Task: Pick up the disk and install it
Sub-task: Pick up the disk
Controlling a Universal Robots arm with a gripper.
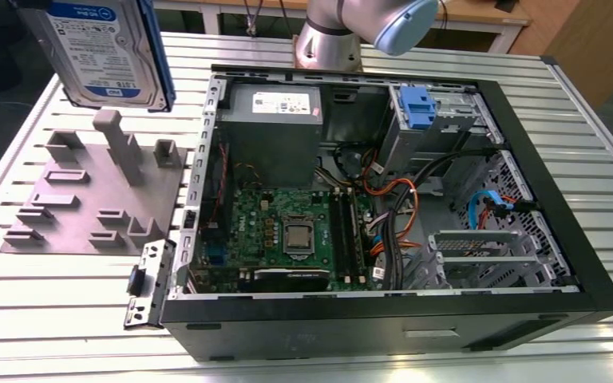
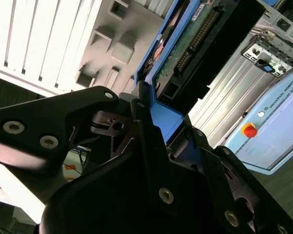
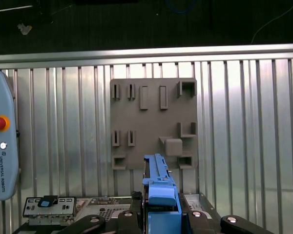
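Gripper (image 2: 161,117) pinches the disk (image 1: 104,52) by its blue rails (image 3: 161,187), upright at upper left of exterior view, clear above grey fixture (image 1: 83,199), likely so it clears the pegs (image 1: 125,152).

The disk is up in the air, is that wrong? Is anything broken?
Nothing looks broken. The disk hangs in the air near the grey holder plate, clamped in the gripper, outside the open computer case.
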